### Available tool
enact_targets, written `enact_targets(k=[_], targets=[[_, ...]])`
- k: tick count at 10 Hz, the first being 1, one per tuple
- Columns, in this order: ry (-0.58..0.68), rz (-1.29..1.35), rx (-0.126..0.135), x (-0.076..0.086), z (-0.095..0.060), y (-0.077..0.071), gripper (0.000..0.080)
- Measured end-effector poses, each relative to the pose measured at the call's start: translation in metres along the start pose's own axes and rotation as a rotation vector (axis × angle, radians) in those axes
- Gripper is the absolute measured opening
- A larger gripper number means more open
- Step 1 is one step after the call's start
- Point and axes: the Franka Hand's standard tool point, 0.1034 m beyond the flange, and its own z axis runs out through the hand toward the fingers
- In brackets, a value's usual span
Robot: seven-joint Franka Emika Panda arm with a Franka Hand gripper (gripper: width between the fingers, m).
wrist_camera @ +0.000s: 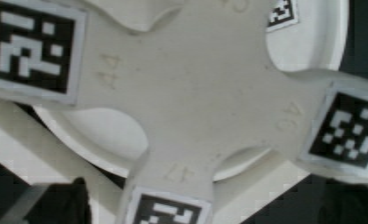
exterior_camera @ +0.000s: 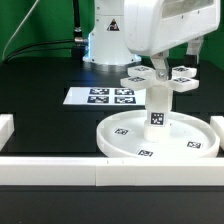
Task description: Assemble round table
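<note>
Gripper (exterior_camera: 157, 68): you have its jaws spread, directly above the cross-shaped piece (exterior_camera: 158, 77) | Cross: atop upright leg (exterior_camera: 157, 108), on round disc (exterior_camera: 127, 130) near the bench's front edge | Marker board (exterior_camera: 106, 97): behind | Labels: black-and-white tags, faint moulded numbers on the cross.

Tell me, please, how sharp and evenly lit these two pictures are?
Exterior view: even light, the white rimmed round plastic disc sharp with a faint shadow on the black table. Wrist view: the white cross-shaped plastic piece fills the frame, soft and slightly blurred, tags still readable.
</note>
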Motion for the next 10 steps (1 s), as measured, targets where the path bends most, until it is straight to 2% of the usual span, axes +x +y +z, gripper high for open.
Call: enact_targets(k=[6,10], targets=[[-0.019,-0.380,-0.006,-0.011,-0.002,0.006,0.0649],[-0.024,-0.402,-0.008,-0.016,-0.001,0.009,0.0649]])
